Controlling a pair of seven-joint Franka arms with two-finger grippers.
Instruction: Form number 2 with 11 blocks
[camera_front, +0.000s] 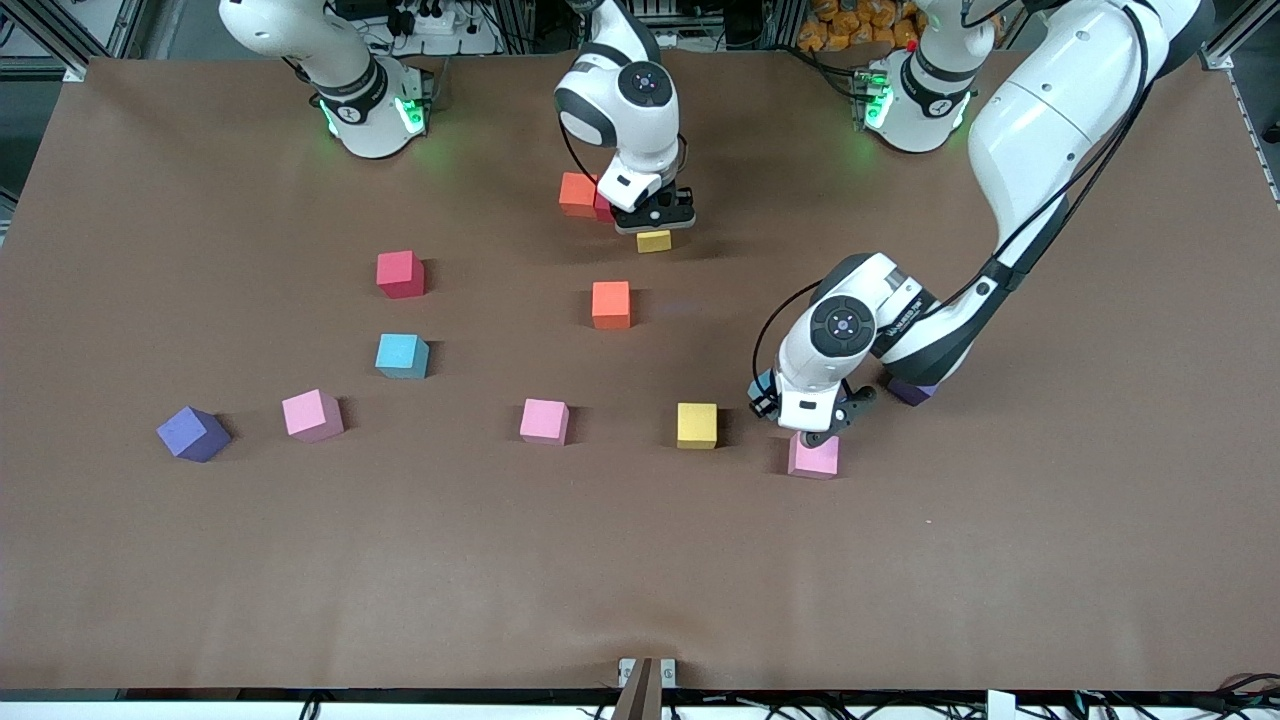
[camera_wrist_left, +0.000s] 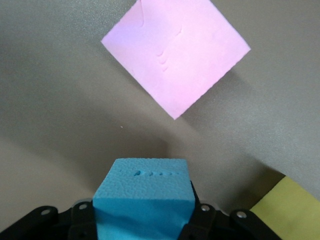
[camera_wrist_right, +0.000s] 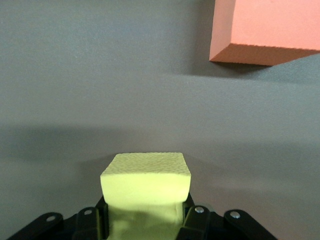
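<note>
Purple cube (camera_front: 193, 433) beside pink block (camera_front: 313, 415)

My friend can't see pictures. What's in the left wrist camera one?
The left gripper holds a light blue block above a brown table. A pink block lies on the table beneath, and a yellow block's corner shows at the edge.

My held light blue cube (camera_wrist_left: 142, 197) and yellow cube (camera_wrist_right: 146, 182) look matt, pebbly foam; brown table cover (camera_front: 300, 560) matt
</note>
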